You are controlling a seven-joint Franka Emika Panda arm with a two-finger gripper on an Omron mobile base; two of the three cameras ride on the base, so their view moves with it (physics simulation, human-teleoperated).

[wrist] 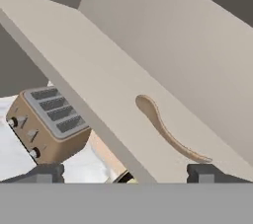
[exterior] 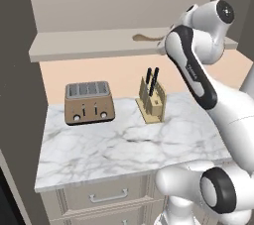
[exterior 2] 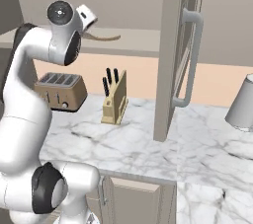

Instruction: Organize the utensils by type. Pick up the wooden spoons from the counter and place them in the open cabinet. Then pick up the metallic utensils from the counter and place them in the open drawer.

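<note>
One wooden spoon [wrist: 165, 131] lies flat on the inner shelf [exterior: 89, 45] of the open cabinet, its bowl toward the left and its handle running right. It also shows as the wooden spoon [exterior: 146, 37] beside my arm and the wooden spoon [exterior 2: 104, 37] just off the hand. My gripper [wrist: 126, 172] hovers a little back from the spoon, open, with nothing between its fingertips [wrist: 47, 171]. The cabinet door [exterior 2: 173, 55] with its silver bar handle stands swung open. The marble counter [exterior: 124, 144] lies below. The metallic utensils and the open drawer are out of view.
A copper toaster [exterior: 89, 102] and a wooden knife block [exterior: 151, 100] stand at the back of the counter. A grey rounded appliance [exterior 2: 242, 104] sits at the far right. Closed drawer fronts [exterior: 106, 196] run under the counter's front edge.
</note>
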